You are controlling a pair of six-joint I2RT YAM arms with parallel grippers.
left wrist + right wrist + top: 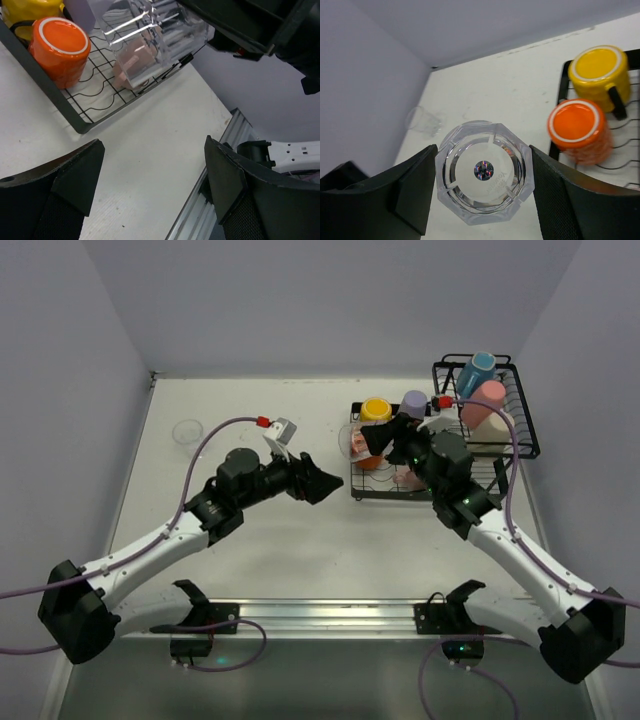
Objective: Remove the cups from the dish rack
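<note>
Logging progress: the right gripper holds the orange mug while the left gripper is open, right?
No, the right gripper holds a clear glass, per the right wrist view; the orange mug sits in the dish rack. The left gripper is open.

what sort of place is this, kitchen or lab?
Probably a robot lab cell: plain walls box in a white table, two arms sit bolted to a metal rail, and the dish rack of cups looks like a prop.

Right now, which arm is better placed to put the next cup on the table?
Right. The right gripper is shut on a clear glass over the rack. The left gripper is open and empty over the table beside the rack.
</note>
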